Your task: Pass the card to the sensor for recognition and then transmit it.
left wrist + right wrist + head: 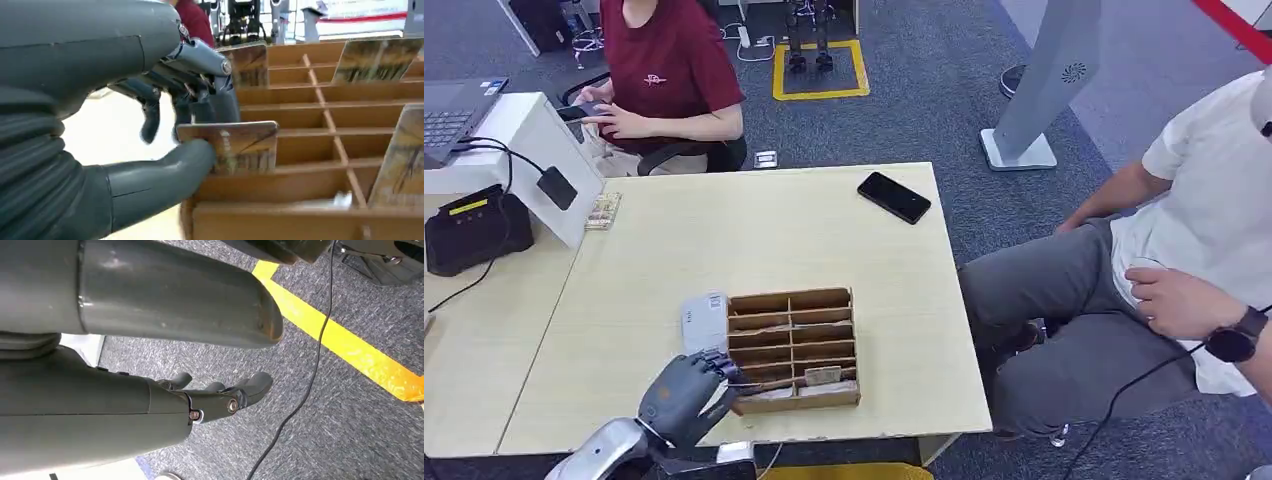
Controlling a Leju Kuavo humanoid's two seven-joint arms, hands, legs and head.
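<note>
1. Head view: my left hand (686, 393) sits at the near left corner of the box (793, 348), a wooden tray of slots on the counter (724, 240). My fingers curl in against the box's front row. A white reader (704, 320) lies touching the box's left side. A black phone (894, 197) lies near the counter's far right edge. A black terminal (474, 230) stands on the side desk to the left. One person in a red shirt (669, 60) sits beyond the counter; another in a white shirt (1214, 190) sits to the right.

2. Left wrist view: my left hand (165, 125) pinches a card (235, 147) between thumb and fingers (205, 95). The card stands upright, its lower edge at a front slot of the box (310, 150). More cards (377, 60) stand in other slots.

3. Right wrist view: my right hand (220, 395) hangs over grey carpet (350, 415) with a yellow stripe (350, 347) and a black cable (310, 370). It holds nothing, fingers loosely bent and apart.
</note>
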